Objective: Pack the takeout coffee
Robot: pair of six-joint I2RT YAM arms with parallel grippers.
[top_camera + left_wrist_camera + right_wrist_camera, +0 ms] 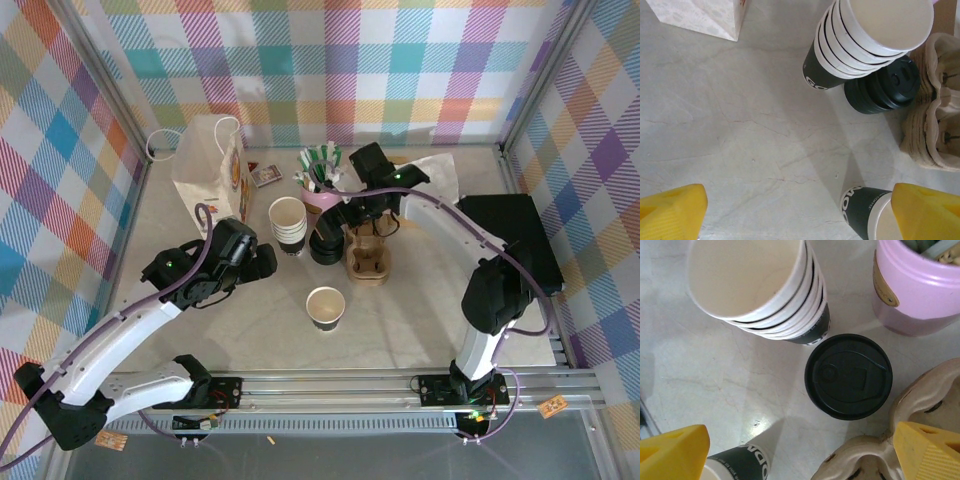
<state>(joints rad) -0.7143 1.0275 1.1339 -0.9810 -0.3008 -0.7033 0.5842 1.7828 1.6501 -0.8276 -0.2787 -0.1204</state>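
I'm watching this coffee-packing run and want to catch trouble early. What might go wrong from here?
1. The single cup stands lidless in the open between the arms; a passing arm might tip it.
2. The lid stack sits close between the cup stack and the cardboard carrier. If the open right fingers come down there, they may nudge those neighbours or lift more than one lid.

One lone cup, one cup stack, one lid stack, one paper bag, one pink jar
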